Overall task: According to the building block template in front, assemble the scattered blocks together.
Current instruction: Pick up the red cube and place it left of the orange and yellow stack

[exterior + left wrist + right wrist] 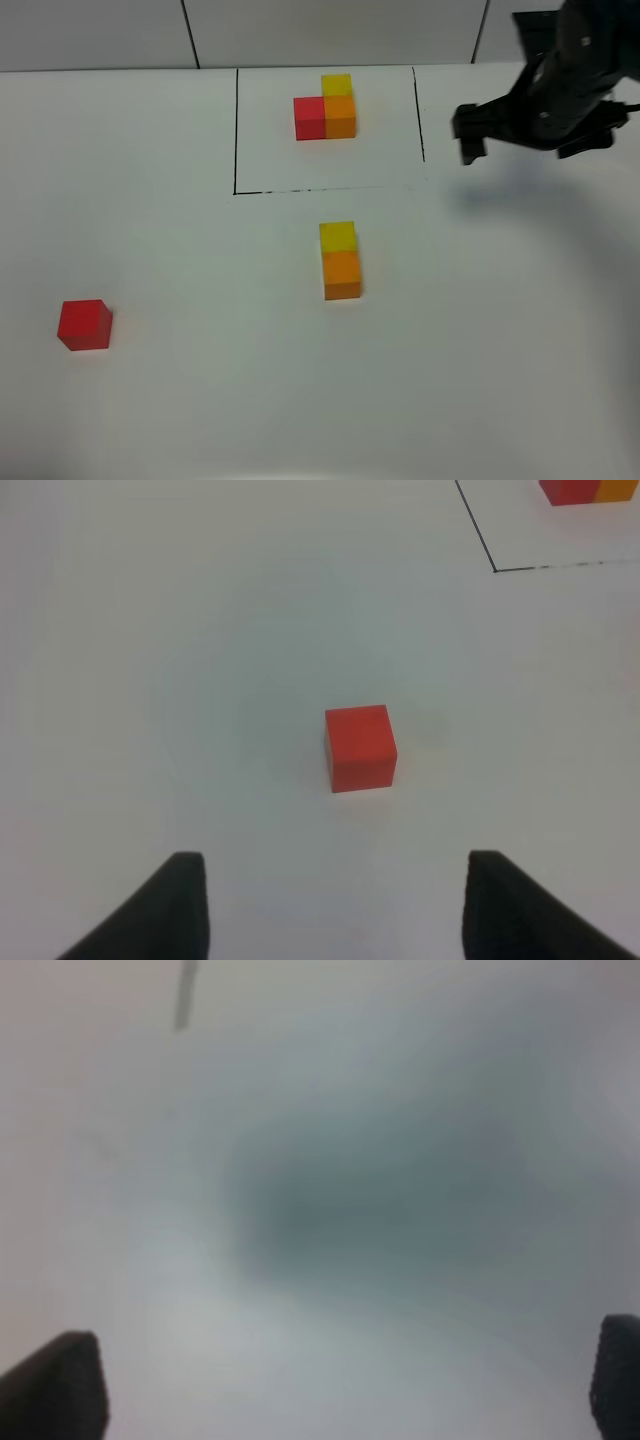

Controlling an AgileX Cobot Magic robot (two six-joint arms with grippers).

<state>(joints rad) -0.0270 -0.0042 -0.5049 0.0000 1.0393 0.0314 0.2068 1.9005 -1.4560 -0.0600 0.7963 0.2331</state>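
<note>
My left gripper point(338, 880): fingers apart, holding nothing.
My right gripper point(348, 1360): open all the way, empty, up high.
Template point(326, 108): red left of orange, yellow behind.
Yellow block point(338, 236) and orange block point(342, 274): touching, mid-table.
Red block point(360, 747): alone, far left. I should go down straight, pinch its flat sides, then set it against orange's left side.

The right wrist view is blurred; the left wrist view's edge crops the template point(572, 490)
</note>
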